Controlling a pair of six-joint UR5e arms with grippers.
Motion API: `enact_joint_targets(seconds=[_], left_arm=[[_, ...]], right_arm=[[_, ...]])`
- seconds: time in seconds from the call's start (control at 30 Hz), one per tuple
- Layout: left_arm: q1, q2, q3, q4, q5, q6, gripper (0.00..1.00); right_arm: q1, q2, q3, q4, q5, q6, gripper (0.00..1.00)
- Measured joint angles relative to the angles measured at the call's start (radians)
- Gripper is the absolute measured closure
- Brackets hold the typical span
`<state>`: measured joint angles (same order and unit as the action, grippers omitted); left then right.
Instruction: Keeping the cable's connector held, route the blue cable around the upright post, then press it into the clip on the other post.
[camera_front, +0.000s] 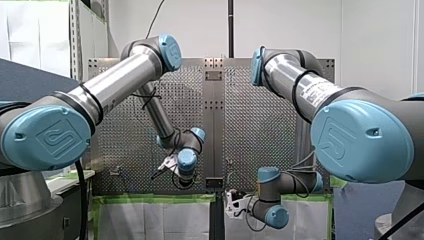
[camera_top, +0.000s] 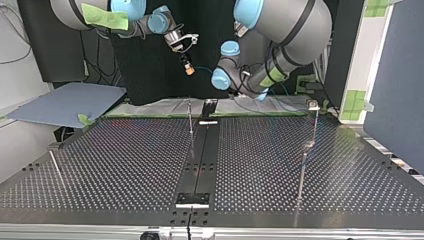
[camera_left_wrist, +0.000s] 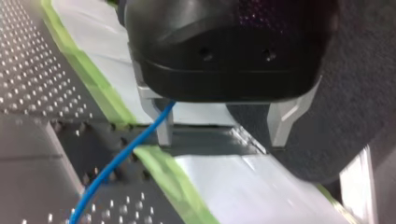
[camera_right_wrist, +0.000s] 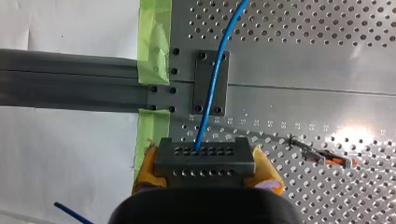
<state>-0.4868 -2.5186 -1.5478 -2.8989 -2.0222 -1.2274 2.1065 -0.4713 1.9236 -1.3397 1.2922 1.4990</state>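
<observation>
Clamping the grey connector (camera_right_wrist: 204, 168) between its yellow pads (camera_right_wrist: 145, 170), the right gripper (camera_right_wrist: 205, 154) hung over the perforated table (camera_right_wrist: 303, 60). The blue cable (camera_right_wrist: 218, 79) left the connector's holed face and ran straight ahead of that gripper, across a small bolted plate (camera_right_wrist: 203, 70). The left gripper (camera_left_wrist: 222, 140) was released, its metal fingers (camera_left_wrist: 164, 128) standing well apart; the cable passed close against one finger and trailed off below it toward the table. Whether it touched that finger could not be told.
</observation>
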Motion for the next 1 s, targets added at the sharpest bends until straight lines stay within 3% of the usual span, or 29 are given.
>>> enact_joint_targets(seconds=[0.13, 0.47, 0.77, 1.0], left_arm=[[-0.007, -0.002, 0.000, 0.003, 0.039, -0.034, 0.01], [-0.016, -0.002, 0.000, -0.004, 0.138, -0.089, 0.01], [-0.040, -0.002, 0.000, -0.014, 0.222, -0.120, 0.01], [-0.059, -0.002, 0.000, -0.017, 0.284, -0.126, 0.01]], right_arm=[[-0.004, 0.000, 0.000, 0.004, 0.004, 0.001, 1.00], [-0.014, 0.000, -0.006, 0.021, 0.048, 0.011, 1.00], [-0.017, 0.000, -0.008, 0.024, 0.050, 0.012, 1.00], [-0.018, 0.000, -0.008, 0.021, 0.036, 0.013, 1.00]])
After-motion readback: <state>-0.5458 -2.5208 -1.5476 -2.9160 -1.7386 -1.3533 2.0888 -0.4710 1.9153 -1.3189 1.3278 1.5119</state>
